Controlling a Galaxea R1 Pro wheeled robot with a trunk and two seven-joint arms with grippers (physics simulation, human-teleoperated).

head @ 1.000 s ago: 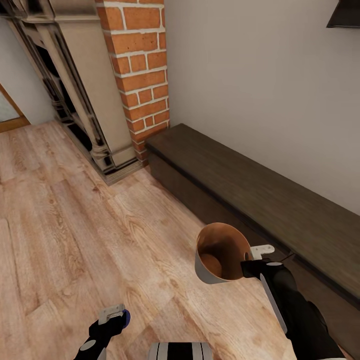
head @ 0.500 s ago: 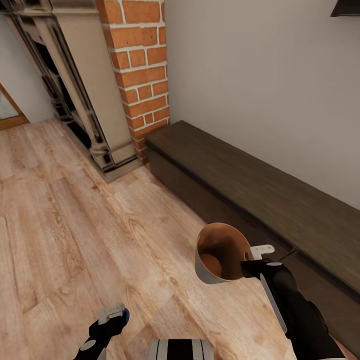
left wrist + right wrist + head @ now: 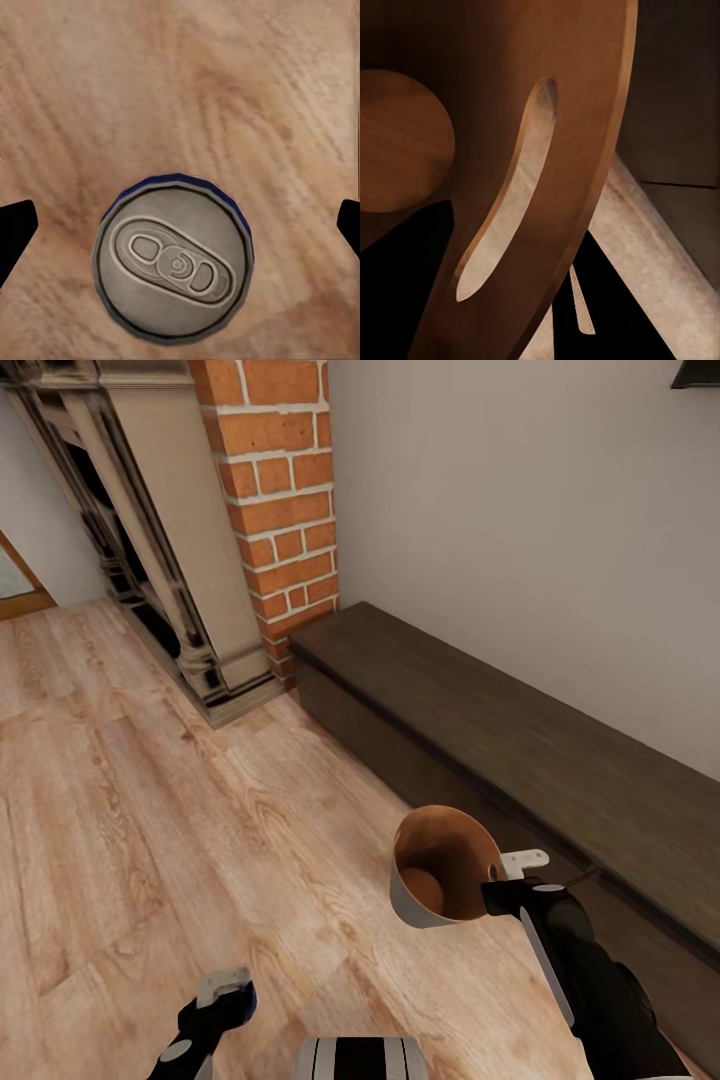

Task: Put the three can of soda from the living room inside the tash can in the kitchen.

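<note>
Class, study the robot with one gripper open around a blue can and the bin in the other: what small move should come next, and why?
Probably bring the left gripper, still open around the blue can, into place and shut it on the can. The right gripper holds the bin by its wall above the floor, mouth tilted towards the robot, and the can sits lower and well to the left, so it cannot yet be dropped in.

A red brick fireplace [image 3: 285, 510] stands beside a long dark wooden bench [image 3: 520, 750] on the wood floor [image 3: 150, 830].

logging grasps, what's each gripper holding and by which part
Right gripper holds the bin by its rim, one finger inside. Left gripper holds nothing; it is open around the blue can.
</note>
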